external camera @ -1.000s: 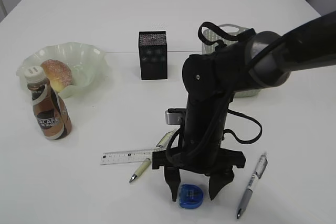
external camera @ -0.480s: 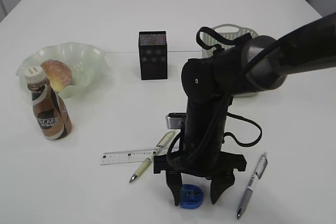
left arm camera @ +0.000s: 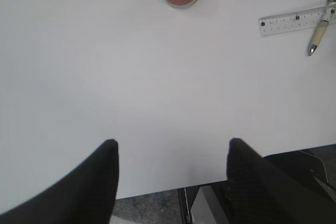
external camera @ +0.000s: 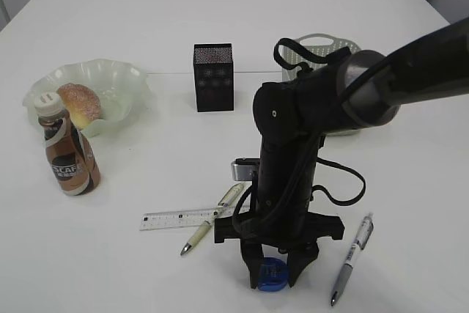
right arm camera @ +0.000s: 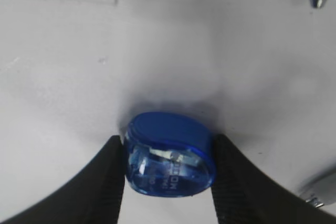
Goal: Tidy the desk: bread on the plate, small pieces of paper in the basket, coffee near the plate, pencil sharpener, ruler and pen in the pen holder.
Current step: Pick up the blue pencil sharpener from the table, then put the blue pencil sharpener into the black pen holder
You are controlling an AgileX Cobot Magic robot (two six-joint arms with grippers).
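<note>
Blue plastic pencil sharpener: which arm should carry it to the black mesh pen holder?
Right. Its gripper already has both fingers against the blue plastic pencil sharpener. The left gripper hangs open over bare desk edge, far from the black mesh pen holder.

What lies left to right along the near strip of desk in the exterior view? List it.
Clear plastic ruler → olive-green pen → blue pencil sharpener between the right gripper's jaws → silver-grey pen.

The exterior view looks down at a slant across the desk (external camera: 146, 27). Both wrist views face down: left high over its near edge, right very close. All share the ruler (external camera: 179, 218).
</note>
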